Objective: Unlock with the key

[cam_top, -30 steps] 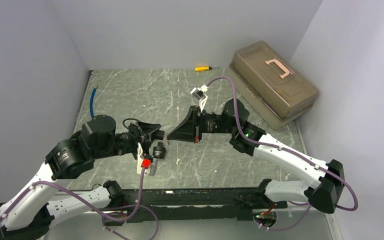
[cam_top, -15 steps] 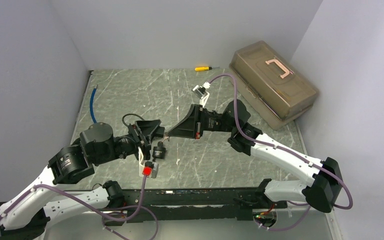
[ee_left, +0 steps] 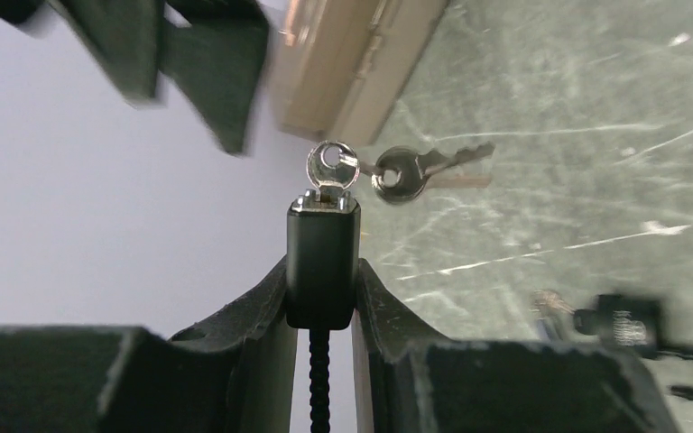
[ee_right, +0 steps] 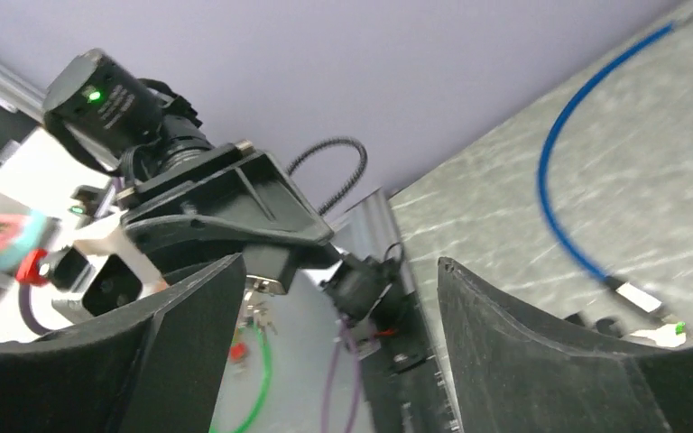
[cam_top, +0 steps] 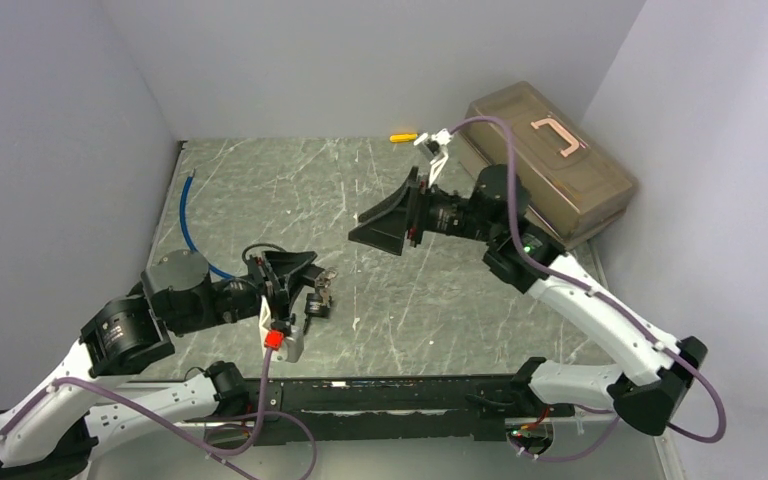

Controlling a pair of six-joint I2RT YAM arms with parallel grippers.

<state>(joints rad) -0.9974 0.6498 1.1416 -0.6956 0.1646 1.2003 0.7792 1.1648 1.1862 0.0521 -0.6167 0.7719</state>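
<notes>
Left pincer: we see it closed partway on the lock, one finger pressed to each side of the black body.

Lock: a black oblong body with a silver cap on its outer end. A braided black cable leaves its other end and runs back between the fingers. It is carried clear of the desk.

Key: seated in the silver cap, with only its round head showing. From above we make it out as a small bright spot just off the left pincer's tip.

Second key: hangs beside the first on a shared ring, its blade pointing away to the side. It is not in the lock.

Right pincer: its fingers stand wide apart with nothing between them. In the overhead view it hangs above the middle of the desk, well apart from the lock, with its open mouth turned toward the left arm.

Small black piece: lies on the desk just beside the left pincer. The left wrist view shows it at the lower edge, blurred. We cannot tell what it is.

Blue cable: lies along the desk's left edge, near the wall.

Toolbox: brown and translucent with a pink handle, at the far right corner, closed.

Screwdriver: yellow-handled, at the back edge just left of the toolbox.
</notes>
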